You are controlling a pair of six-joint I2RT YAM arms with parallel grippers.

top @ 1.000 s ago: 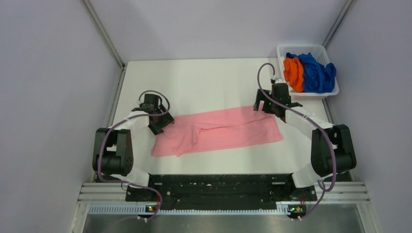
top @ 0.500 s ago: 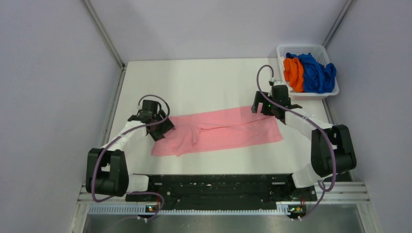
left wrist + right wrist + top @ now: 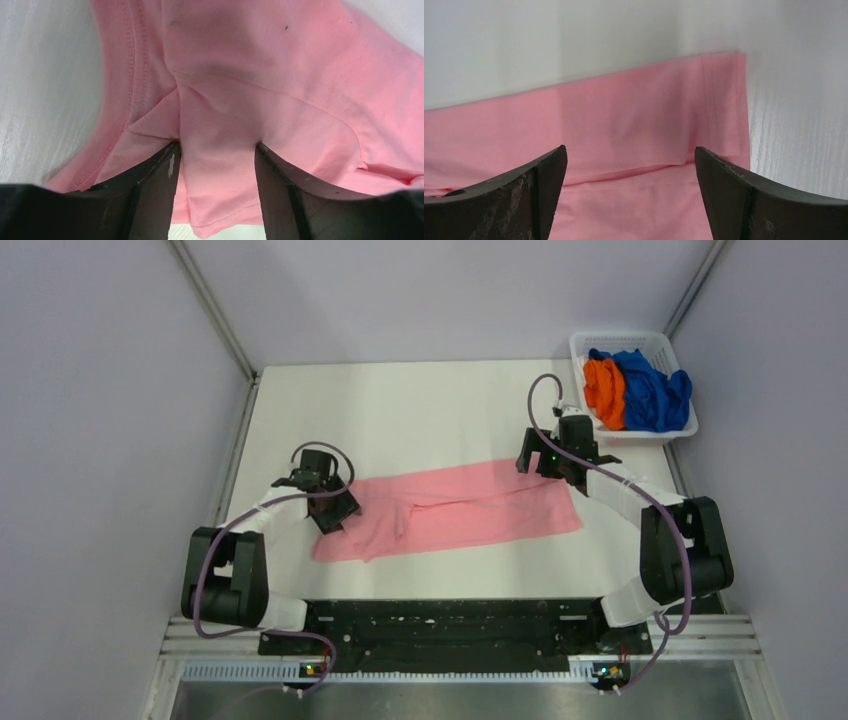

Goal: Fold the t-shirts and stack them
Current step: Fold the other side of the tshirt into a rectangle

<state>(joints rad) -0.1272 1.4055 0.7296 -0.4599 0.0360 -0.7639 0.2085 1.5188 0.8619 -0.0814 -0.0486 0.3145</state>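
The light pink t-shirt (image 3: 450, 510) lies flat as a long folded band across the middle of the table. My left gripper (image 3: 333, 512) is down on its left end. In the left wrist view my left gripper (image 3: 216, 146) has its jaws partly apart, with a ridge of the pink shirt (image 3: 260, 65) puckered between the tips. My right gripper (image 3: 545, 462) is at the shirt's far right corner. In the right wrist view it (image 3: 630, 150) is wide open above the pink cloth (image 3: 624, 115). The orange shirt (image 3: 604, 390) and the blue shirt (image 3: 650, 390) lie bunched in the basket.
The white plastic basket (image 3: 620, 335) stands at the table's far right corner. Grey walls enclose the table on the left, back and right. Bare white table (image 3: 400, 410) lies beyond the pink shirt.
My left gripper has moved a little toward me, onto the shirt's left end, with its arm swinging. My right gripper has barely moved. The shirt's outline looks unchanged.
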